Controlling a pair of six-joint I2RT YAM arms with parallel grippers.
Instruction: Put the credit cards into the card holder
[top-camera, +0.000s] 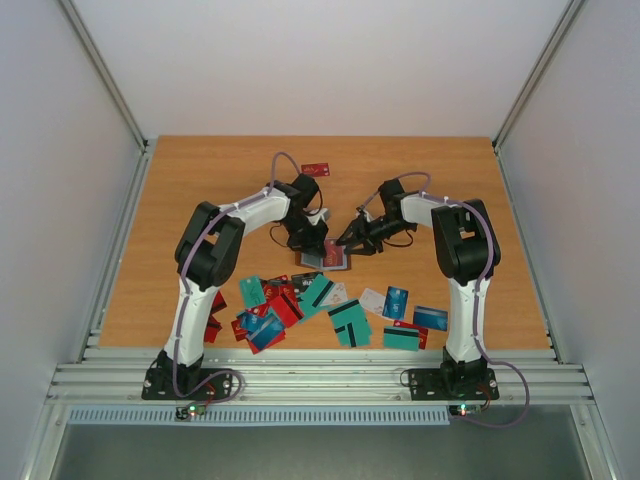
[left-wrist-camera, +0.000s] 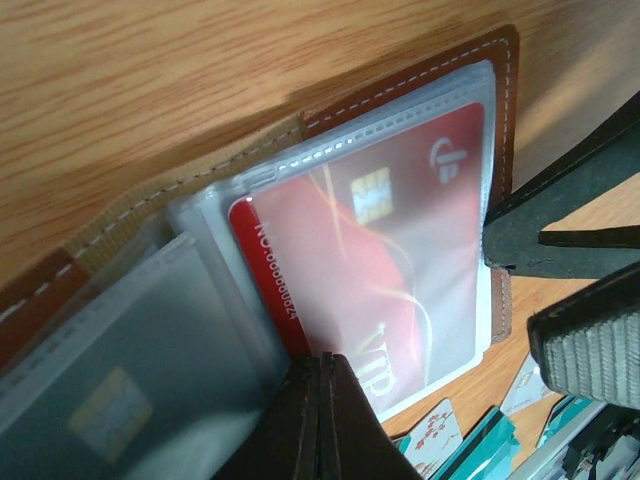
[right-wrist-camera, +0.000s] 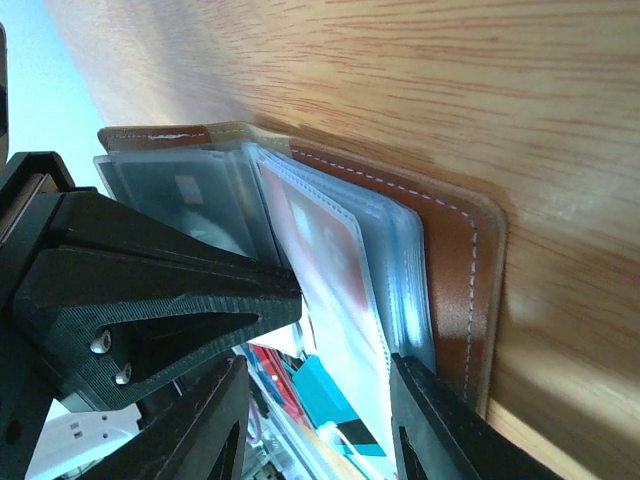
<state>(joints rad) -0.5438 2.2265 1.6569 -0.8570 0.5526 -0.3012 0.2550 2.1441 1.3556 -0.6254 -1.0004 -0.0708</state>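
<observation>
The brown card holder (top-camera: 326, 257) lies open on the table between my two grippers. Its clear sleeves fan out in the left wrist view (left-wrist-camera: 430, 78) and the right wrist view (right-wrist-camera: 452, 260). One sleeve holds a red VIP card (left-wrist-camera: 385, 260), also seen edge-on (right-wrist-camera: 325, 240). My left gripper (top-camera: 307, 243) is shut, its tip (left-wrist-camera: 325, 368) pressing on that sleeve near the fold. My right gripper (top-camera: 347, 240) is open (right-wrist-camera: 320, 365), and the sleeve stands between its fingers. One finger (right-wrist-camera: 425, 410) rests on the sleeve stack. Many loose credit cards (top-camera: 330, 305) lie nearer the arm bases.
One red card (top-camera: 315, 169) lies alone at the back of the table. The loose cards spread from the left arm (top-camera: 215, 310) to a blue card (top-camera: 431, 318) by the right arm. White walls (top-camera: 80, 200) close in the sides, and a metal rail (top-camera: 320, 375) runs along the front.
</observation>
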